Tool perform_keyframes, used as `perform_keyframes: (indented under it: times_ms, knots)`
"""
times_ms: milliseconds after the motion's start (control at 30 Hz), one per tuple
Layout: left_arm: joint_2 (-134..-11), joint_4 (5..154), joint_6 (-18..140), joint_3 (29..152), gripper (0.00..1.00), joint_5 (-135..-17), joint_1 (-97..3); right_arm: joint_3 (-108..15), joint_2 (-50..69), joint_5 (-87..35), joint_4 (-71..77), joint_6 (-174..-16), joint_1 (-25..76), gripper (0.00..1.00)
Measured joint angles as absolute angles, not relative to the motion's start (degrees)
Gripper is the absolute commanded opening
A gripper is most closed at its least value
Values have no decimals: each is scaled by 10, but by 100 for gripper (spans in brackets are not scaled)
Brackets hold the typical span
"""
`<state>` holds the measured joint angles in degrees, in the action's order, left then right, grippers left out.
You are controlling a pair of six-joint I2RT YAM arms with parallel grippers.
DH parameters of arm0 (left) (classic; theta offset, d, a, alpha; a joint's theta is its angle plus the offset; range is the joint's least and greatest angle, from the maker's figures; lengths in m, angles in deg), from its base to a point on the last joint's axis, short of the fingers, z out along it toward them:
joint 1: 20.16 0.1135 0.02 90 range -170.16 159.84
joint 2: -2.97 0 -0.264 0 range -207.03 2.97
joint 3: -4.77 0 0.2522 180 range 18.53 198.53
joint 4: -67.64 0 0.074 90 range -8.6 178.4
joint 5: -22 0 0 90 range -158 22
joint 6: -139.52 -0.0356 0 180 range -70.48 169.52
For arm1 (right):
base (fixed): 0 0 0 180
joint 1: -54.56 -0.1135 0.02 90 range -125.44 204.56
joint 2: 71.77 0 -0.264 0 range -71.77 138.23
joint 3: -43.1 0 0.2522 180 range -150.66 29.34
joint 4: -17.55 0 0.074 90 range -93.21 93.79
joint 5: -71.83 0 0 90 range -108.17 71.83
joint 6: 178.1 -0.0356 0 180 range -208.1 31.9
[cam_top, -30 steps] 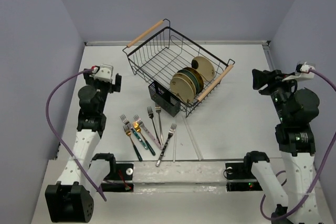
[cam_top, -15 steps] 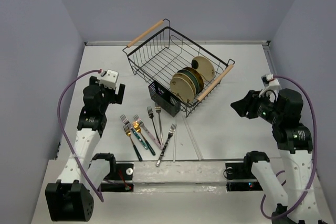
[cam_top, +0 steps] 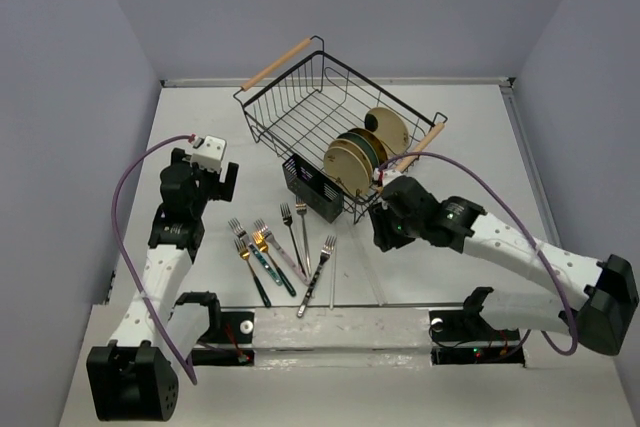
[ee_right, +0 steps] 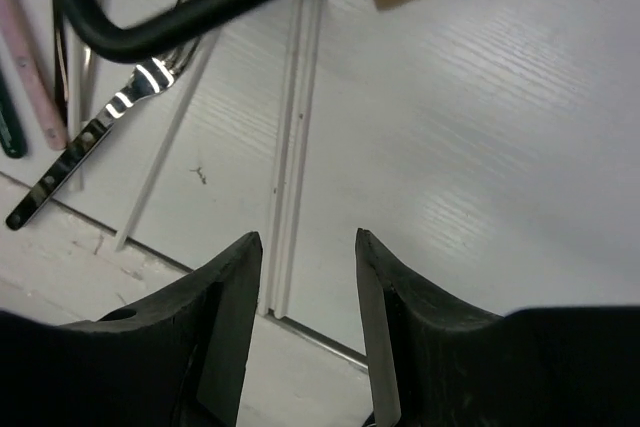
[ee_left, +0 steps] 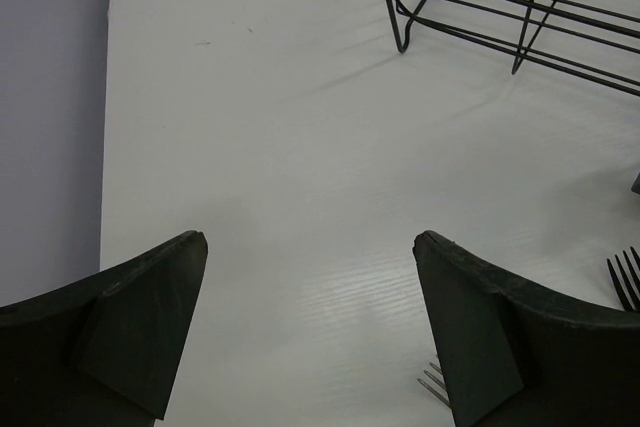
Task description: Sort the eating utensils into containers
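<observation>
Currently my black right gripper (cam_top: 381, 238), spread, is hovering right of the slim silver fork (cam_top: 319, 274) lying near-vertical in frame; my spread left gripper (cam_top: 224, 179) is sitting farther off.

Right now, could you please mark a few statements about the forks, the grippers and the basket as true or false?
1. The forks lie on the table, on the near side of the caddy. True.
2. The left gripper is shut on a fork. False: it is open and holds nothing.
3. The plates stand in the wire basket. True.
4. The right gripper grips a fork. False: its jaws are apart above the table, with nothing between them.
</observation>
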<state>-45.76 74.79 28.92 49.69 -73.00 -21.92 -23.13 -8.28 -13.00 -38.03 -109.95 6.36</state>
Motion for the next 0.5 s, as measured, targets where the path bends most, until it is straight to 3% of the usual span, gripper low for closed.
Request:
perform_keyframes:
  times_ms: [200,333,500]
  knots:
    - [-447,743,288,490,99,-729,-219,-199,-108,-45,-372,-1152,32,41]
    - [-444,739,287,489,99,-732,-219,-151,-147,-29,-316,-1169,-6,42]
    - [-435,732,285,477,99,-735,-219,-126,-65,-10,-281,-1187,-68,42]
